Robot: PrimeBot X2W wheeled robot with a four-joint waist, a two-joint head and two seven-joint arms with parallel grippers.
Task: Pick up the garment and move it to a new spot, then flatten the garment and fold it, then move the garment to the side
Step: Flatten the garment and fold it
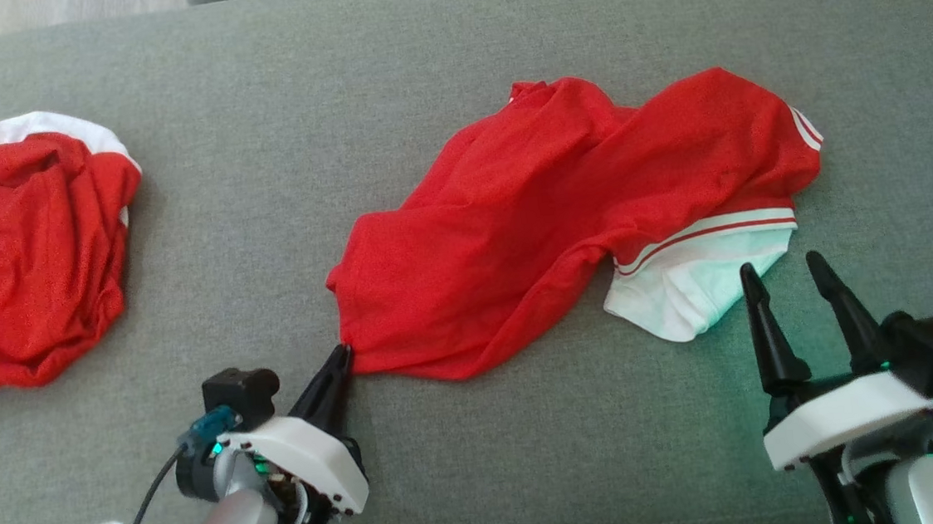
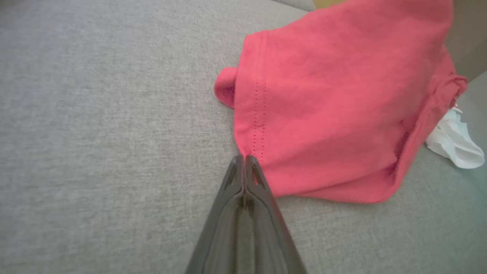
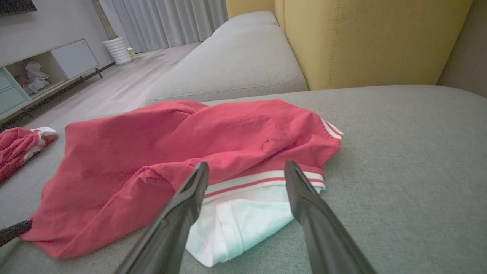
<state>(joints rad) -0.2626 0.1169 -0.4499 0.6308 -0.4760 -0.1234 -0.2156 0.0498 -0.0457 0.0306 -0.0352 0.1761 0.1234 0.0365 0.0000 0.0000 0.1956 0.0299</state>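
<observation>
The garment point(image 1: 562, 213) is a red shirt with white striped trim and a white part, lying crumpled across the middle of the grey cushion point(image 1: 450, 47). My left gripper point(image 1: 345, 353) is shut on its near-left corner. In the left wrist view the fingertips point(image 2: 244, 156) pinch the stitched hem of the garment point(image 2: 335, 95). My right gripper point(image 1: 780, 264) stands open just in front of the white part, holding nothing. In the right wrist view its fingers point(image 3: 246, 165) straddle the striped band of the garment point(image 3: 171, 152).
A second red and white garment point(image 1: 25, 255) lies bunched at the cushion's far left. A yellow backrest point(image 3: 361, 38) rises behind the cushion, with another grey seat point(image 3: 236, 64) beyond. Wooden floor point(image 3: 114, 83) and a low cabinet point(image 3: 38, 72) lie past the edge.
</observation>
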